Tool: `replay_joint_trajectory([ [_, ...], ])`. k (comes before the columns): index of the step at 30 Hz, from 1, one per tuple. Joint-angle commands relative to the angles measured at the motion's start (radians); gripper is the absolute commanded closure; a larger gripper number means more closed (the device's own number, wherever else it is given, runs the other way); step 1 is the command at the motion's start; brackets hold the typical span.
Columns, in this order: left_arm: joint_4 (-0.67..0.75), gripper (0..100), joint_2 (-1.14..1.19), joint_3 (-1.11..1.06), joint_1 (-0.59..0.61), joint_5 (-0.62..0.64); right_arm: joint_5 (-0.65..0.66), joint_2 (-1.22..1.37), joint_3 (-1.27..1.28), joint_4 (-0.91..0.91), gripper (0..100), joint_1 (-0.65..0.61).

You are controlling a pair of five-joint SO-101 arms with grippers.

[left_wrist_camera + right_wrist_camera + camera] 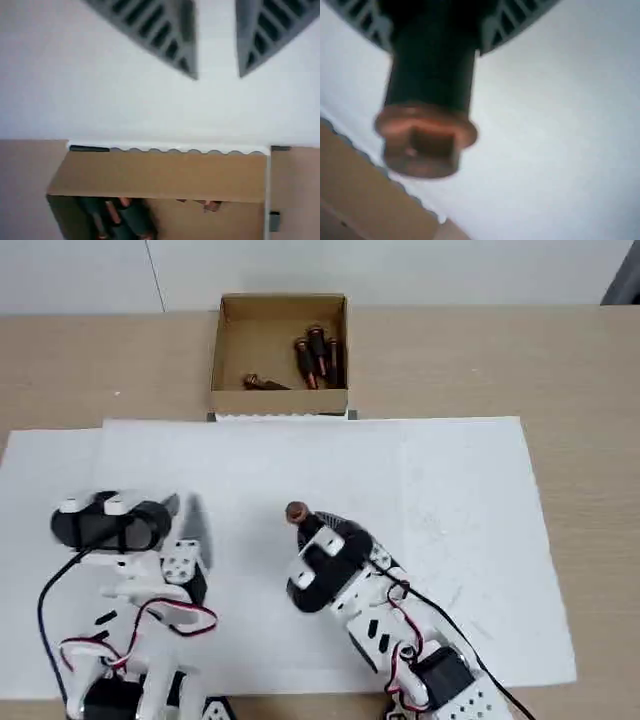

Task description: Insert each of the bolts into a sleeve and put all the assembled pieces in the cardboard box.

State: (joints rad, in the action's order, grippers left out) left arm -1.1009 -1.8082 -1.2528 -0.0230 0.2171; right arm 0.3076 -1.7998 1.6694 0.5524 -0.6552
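Note:
My right gripper (305, 522) is shut on an assembled piece, a black sleeve (431, 65) with a copper bolt head (425, 140) sticking out of its end. In the high view the bolt head (296, 511) points toward the cardboard box (282, 398) from the middle of the white sheet. The box stands at the back and holds several assembled pieces (318, 357). My left gripper (216, 70) hangs open over the white sheet at the left, nothing between its fingers (172, 40). Beyond it lies the box (160, 175) with pieces (120, 220) inside.
A white paper sheet (450, 500) covers the table's front half, on a light wooden tabletop (500, 360). A pale wall runs along the back edge. Both arm bodies with red and black cables (180, 620) occupy the front.

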Motion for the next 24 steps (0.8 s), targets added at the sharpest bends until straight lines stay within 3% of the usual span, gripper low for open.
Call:
replay_joint_trajectory([
  [1, -0.006, 100, -0.009, -0.035, 0.054, -0.026, -0.029, -0.013, 0.014, -0.005, 99.6, 0.045],
  [10, 0.002, 99, -0.009, -0.266, 0.095, -0.199, -0.101, -0.013, 0.014, -0.002, 99.6, 0.188],
  [17, 0.002, 99, -0.009, -0.349, 0.092, -0.206, -0.219, -0.013, 0.011, -0.005, 99.6, 0.274],
  [24, 0.011, 99, -0.011, -0.367, 0.092, -0.203, -0.321, -0.008, -0.077, -0.001, 99.6, 0.278],
])
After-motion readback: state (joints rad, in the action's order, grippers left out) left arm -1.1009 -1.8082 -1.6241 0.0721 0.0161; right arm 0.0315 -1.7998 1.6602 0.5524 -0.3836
